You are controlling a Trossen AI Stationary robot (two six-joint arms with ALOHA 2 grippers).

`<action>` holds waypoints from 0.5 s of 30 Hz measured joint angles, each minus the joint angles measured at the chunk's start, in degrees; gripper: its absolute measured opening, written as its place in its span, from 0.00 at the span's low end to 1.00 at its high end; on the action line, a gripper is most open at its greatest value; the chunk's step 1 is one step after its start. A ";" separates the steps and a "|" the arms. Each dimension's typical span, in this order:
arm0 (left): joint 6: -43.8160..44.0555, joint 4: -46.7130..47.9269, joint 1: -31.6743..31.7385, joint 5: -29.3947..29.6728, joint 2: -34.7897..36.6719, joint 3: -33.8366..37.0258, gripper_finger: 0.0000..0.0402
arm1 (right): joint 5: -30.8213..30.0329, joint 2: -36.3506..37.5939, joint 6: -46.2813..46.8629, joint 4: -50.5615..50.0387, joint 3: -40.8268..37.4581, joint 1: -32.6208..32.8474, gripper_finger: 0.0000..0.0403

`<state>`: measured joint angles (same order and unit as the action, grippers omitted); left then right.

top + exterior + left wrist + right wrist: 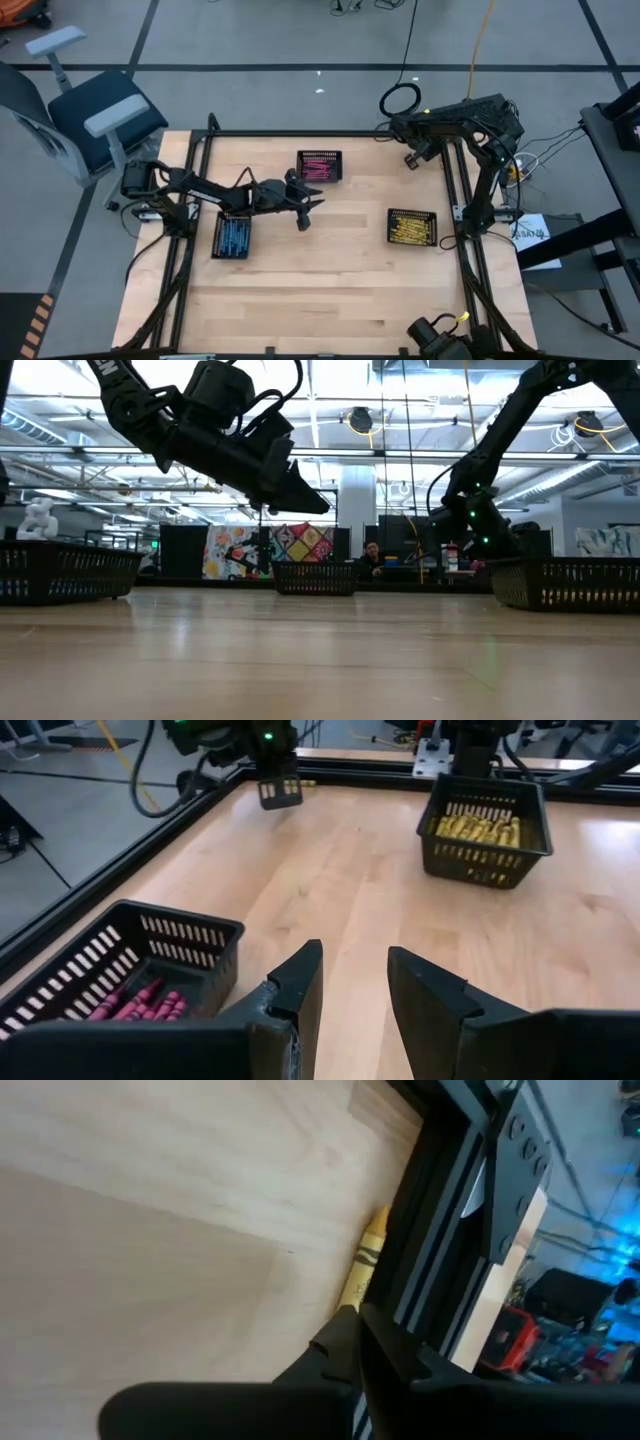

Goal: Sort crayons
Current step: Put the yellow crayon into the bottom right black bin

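Note:
A yellow crayon [362, 1265] lies on the table against the black frame rail [440, 1230] at the far right corner; it also shows in the left wrist view [306, 782]. My right gripper [352, 1320] is shut, with its tips right at the crayon's near end. My left gripper [355, 985] is open and empty above the table's middle [305, 208], beside the basket of pink crayons [140, 1005]. Blue crayons fill a basket [233, 236] at the left, and yellow crayons fill a basket [412, 227] at the right. My right gripper's shut fingertips [345, 1330] cover the near end of the yellow crayon [355, 1295], which lies flat on the table along the rail. I cannot tell whether the fingertips touch it.
Three black mesh baskets stand on the wooden table: pink [320, 165] at the far middle, blue at the left, yellow [485, 820] at the right. A black frame [330, 134] runs around the table. The near half of the table [320, 300] is bare wood.

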<state>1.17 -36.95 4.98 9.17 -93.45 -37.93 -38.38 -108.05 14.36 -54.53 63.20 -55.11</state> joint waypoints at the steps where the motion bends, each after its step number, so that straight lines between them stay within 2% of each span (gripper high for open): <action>1: 0.00 0.00 -0.17 0.02 0.00 0.00 0.29 | 0.61 0.00 0.44 -0.04 0.18 -0.03 0.00; 6: -0.02 0.04 -0.87 0.02 0.00 0.00 0.29 | 0.99 0.26 2.85 1.23 0.27 -0.01 0.00; 13: 0.00 0.42 -2.41 0.02 0.00 0.00 0.29 | 2.89 5.33 0.86 4.81 -3.20 -0.39 0.01; 15: -0.02 0.29 -2.87 0.04 0.00 0.00 0.29 | 0.81 5.15 1.67 6.28 -4.03 0.16 0.02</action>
<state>1.15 -36.66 2.10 9.21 -93.45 -37.93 -37.56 -102.90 16.04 -48.25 59.18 -54.95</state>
